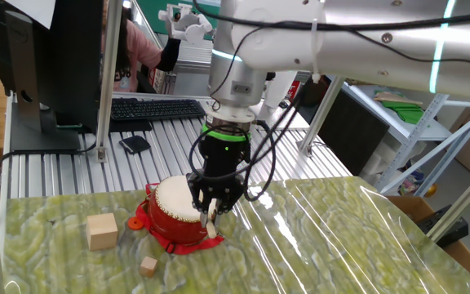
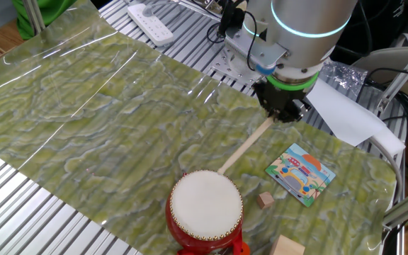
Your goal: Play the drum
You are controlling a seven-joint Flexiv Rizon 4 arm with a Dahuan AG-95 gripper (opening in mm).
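Drum [image 2: 205,207], red with a cream head, is set on the green marbled surface [image 2: 105,113]; a thin wooden stick [image 2: 246,151], clamped by the fingers [image 2: 283,113], slants toward its head. Wooden cubes [image 1: 102,231] lie alongside.

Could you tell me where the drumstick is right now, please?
The wooden stick is clamped in the gripper, slanting down from it so its free end hangs just over the drum, at the head's edge.

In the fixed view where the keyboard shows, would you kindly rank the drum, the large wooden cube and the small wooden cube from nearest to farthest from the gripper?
1. The drum: directly beside the gripper, which holds a wooden stick at its edge.
2. The small wooden cube: below and left, in front of the drum.
3. The large wooden cube: farthest left, to the side of the drum.
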